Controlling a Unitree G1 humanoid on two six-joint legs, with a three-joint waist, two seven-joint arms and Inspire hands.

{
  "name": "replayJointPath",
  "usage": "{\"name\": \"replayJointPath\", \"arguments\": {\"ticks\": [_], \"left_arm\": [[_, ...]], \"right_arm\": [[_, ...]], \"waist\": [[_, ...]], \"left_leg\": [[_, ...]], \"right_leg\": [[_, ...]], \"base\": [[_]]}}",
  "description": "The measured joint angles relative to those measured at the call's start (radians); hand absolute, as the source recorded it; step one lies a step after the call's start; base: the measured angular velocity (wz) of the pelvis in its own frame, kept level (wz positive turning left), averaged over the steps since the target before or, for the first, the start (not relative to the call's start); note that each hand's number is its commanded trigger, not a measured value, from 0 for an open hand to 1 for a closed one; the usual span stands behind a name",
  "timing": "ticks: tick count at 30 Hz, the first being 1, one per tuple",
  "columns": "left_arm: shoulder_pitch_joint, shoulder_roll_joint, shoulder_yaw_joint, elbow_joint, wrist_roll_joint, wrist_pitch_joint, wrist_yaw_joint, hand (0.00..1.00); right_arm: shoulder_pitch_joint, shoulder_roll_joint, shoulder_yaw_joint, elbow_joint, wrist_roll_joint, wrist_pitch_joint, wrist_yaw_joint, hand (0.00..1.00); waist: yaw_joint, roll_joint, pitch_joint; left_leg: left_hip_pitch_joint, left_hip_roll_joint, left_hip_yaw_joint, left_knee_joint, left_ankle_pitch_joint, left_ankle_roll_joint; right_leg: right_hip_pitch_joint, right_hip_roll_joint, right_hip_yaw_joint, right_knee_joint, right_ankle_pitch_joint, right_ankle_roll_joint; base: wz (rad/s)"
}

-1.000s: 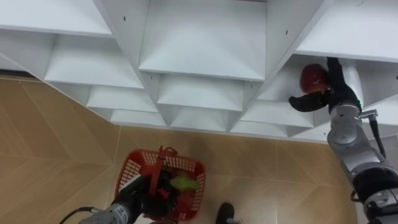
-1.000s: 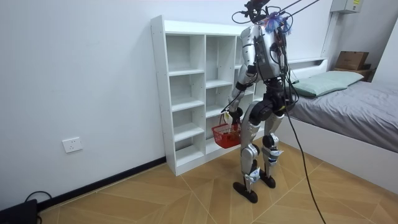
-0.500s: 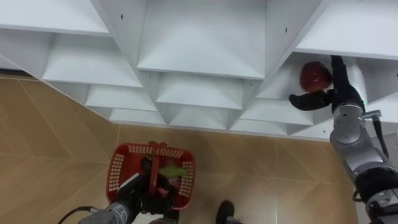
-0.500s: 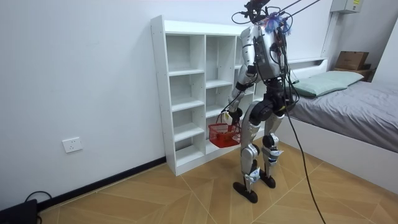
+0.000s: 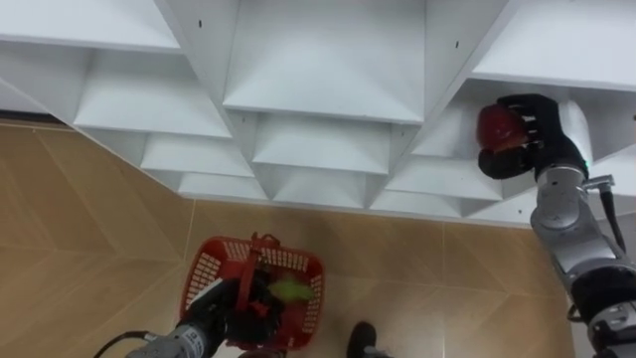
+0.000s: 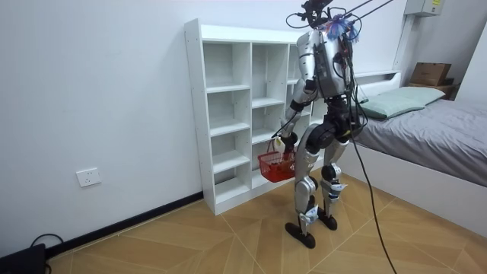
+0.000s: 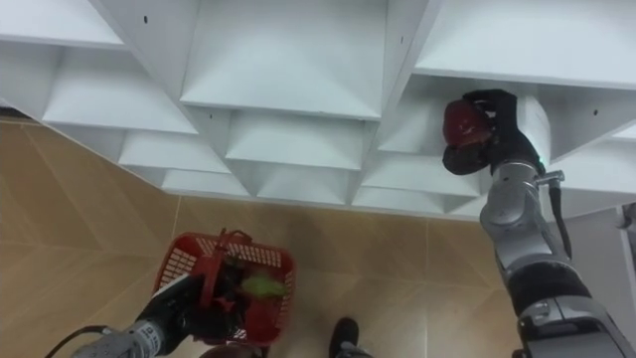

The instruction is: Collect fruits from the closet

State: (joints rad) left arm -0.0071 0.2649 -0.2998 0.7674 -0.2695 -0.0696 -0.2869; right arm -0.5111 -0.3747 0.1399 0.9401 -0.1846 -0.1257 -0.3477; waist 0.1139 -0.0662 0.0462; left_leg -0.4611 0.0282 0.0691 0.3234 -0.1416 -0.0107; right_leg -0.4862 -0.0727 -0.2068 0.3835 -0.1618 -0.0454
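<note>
Red apple (image 5: 494, 125) at 2 o'clock on closet shelf (image 5: 328, 60), enclosed by curled right hand (image 5: 547, 134); probably firm, smooth, light, bruisable, so best cupped round the middle; left hand (image 5: 221, 310) at 7 o'clock clasped on red basket (image 5: 202, 270) handle.

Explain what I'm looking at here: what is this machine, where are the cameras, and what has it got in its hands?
It is a humanoid robot on two legs, standing at a white shelf unit near a bed. The room view comes from a camera standing some way off. The two eye views come from a stereo camera on the robot's head, looking down, so you see its own arms from above. Its right hand reaches into a shelf compartment, fingers curled round a red fruit. Its left hand grips the handle of a red basket, which hangs above the wooden floor and has a green fruit inside.
</note>
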Motion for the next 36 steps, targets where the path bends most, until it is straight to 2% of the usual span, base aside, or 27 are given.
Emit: {"name": "replayJointPath", "arguments": {"ticks": [27,33,36], "left_arm": [[-0.001,0.0,0.0,-0.001,0.0,0.0,0.0,1.0],[-0.003,0.001,-0.011,-0.004,-0.002,-0.001,0.0,1.0],[-0.008,0.002,-0.023,-0.004,-0.003,-0.004,0.0,1.0]], "right_arm": [[0.0,-0.001,0.001,-0.001,-0.013,0.008,0.001,1.0],[0.0,0.004,0.031,-0.013,-0.018,0.009,0.0,1.0],[0.0,0.006,0.069,-0.024,-0.021,-0.004,0.0,1.0]], "waist": [[0.001,-0.001,-0.0002],[0.001,-0.001,-0.0001],[0.0,-0.001,-0.0001]], "left_leg": [[0.0,0.0,0.0,0.0,0.0,0.0],[0.0,0.0,0.001,0.0,0.0,0.0],[-0.001,0.001,0.002,0.0,0.0,0.0]], "right_leg": [[0.0,0.0,0.0,0.0,0.001,0.0],[0.0,0.0,0.002,0.0,0.001,0.0],[0.0,0.001,0.003,-0.001,0.001,0.0]], "base": [[0.0],[0.0],[0.0]]}}
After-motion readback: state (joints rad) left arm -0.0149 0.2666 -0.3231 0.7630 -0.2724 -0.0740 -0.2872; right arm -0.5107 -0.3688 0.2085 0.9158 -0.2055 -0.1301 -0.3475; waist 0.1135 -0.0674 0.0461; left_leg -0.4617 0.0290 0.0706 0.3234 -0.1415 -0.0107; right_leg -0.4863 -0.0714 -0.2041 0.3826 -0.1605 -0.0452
